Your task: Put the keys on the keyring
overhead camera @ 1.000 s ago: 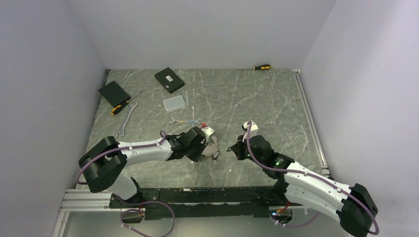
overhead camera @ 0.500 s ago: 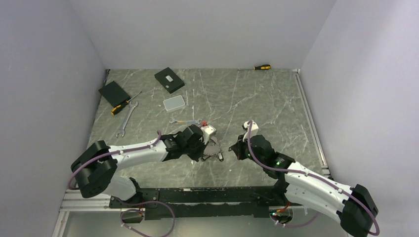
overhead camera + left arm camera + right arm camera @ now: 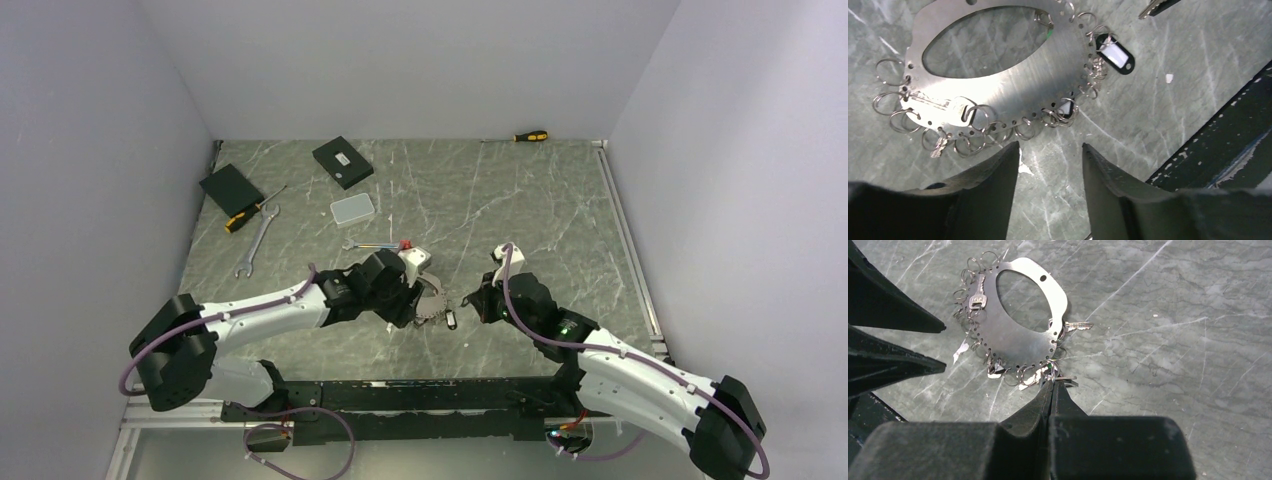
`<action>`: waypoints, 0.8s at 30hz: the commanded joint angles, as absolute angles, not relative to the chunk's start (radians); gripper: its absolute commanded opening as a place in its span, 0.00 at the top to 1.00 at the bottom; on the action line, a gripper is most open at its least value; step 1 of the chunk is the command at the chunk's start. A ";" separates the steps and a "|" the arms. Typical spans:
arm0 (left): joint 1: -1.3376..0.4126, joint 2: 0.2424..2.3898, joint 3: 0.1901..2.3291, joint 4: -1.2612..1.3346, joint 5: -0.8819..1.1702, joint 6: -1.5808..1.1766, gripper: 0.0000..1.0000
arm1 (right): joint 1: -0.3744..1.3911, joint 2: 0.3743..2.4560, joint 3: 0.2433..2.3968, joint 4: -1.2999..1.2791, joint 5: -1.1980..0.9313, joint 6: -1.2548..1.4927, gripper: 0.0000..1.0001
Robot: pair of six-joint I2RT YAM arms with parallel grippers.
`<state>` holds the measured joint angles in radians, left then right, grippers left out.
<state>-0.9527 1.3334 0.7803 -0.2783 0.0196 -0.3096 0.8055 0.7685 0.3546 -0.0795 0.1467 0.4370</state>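
The keyring (image 3: 432, 298) is a flat silver oval plate (image 3: 1013, 75) with a large hole, fringed with small split rings, lying on the table between both grippers. One silver key (image 3: 943, 105) rests on the plate, another key (image 3: 1075, 326) sticks out from its edge, and a black tag with a white label (image 3: 1115, 54) hangs from a ring. My left gripper (image 3: 1049, 146) hovers open just beside the plate's ringed edge, holding nothing. My right gripper (image 3: 1052, 381) is shut, its tips pinching a thin split ring above the table, clear of the plate, with a flat key (image 3: 1068, 381) beside them.
Two black boxes (image 3: 342, 161) (image 3: 231, 188), a small grey case (image 3: 352, 208), a long wrench (image 3: 254, 243), a small wrench (image 3: 372, 245) and a yellow-handled screwdriver (image 3: 250, 211) lie at the back left. Another screwdriver (image 3: 530, 136) is against the far wall. The black frame rail (image 3: 1228, 135) runs close by.
My left gripper closed, then opened, and rose a little. The plate slid a little toward my right gripper, which stays shut in place.
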 commanded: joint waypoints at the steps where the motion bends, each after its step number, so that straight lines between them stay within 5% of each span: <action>1: -0.950 1.328 0.800 -0.309 -0.039 -0.352 0.50 | 0.804 0.759 0.394 -0.060 0.137 0.431 1.00; 24: -0.950 1.418 0.716 -0.150 -0.031 -0.343 0.62 | 0.804 0.781 0.407 -0.061 0.129 0.421 1.00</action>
